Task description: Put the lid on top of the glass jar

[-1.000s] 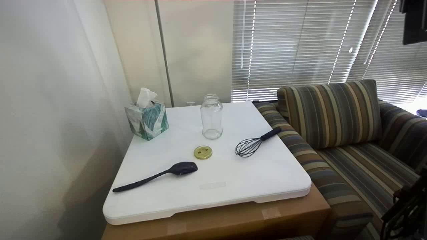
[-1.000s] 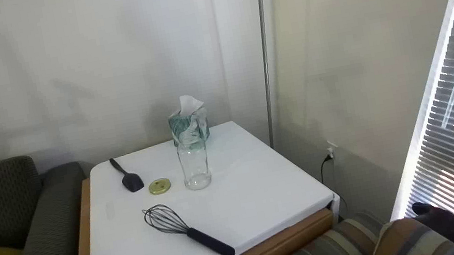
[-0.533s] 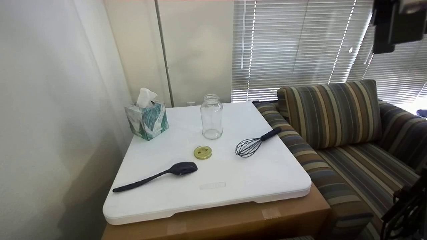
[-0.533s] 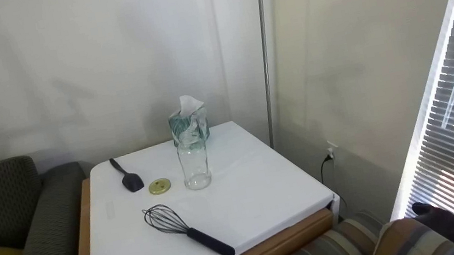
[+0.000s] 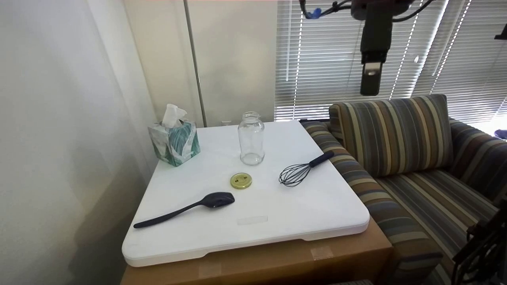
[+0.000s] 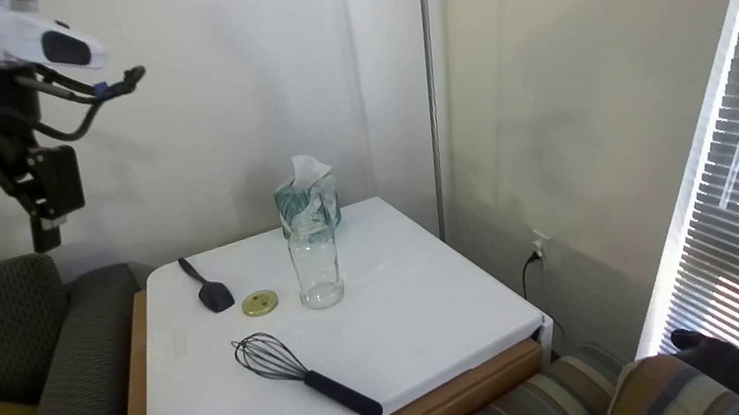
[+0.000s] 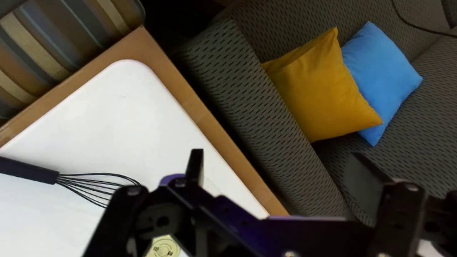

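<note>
A: Biggest furniture first?
B: One grey patterned sofa (image 7: 421,150) and one striped armchair (image 5: 431,194).
A: Then?
B: One white surface (image 5: 277,198), carrying the small things.
A: And the end effector (image 6: 1,221)?
B: One, up in the air, well apart from everything on the surface. Its two fingers stand wide apart, holding nothing.
A: What sits on the surface, large to small?
B: One tissue box (image 5: 174,144), teal and white, a white tissue (image 5: 173,116) poking up from it. Then one glass jar (image 5: 251,140), upright: clear, see-through, a cylinder drawing in to a narrower neck, its mouth open.
A: And the utensils?
B: One dark spatula (image 5: 212,200) and one whisk (image 6: 310,378), dark handle, dark wire loops. Both lie down, well apart.
A: So, the lid (image 5: 241,181)?
B: One. A flat, round disc, yellowish-gold, two small dark marks on top. It lies on the surface between the spatula's head and the jar, nearer the spatula, touching neither. In the wrist view the end effector hides part of it.
</note>
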Robot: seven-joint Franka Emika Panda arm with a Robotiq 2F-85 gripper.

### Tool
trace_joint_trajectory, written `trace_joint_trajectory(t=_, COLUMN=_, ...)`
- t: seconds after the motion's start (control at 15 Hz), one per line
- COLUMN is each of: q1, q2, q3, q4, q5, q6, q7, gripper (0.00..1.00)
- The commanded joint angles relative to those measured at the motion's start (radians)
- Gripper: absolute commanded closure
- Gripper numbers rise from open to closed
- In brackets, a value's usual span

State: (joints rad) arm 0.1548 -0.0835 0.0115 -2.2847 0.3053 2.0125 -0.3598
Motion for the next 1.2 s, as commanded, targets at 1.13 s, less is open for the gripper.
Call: trace_joint_trajectory(t=1.13, q1=-0.066, q2=0.328, q3=0.137, q4=0.146, q5=-0.030, q6=0.422, q7=-0.342, gripper=0.00)
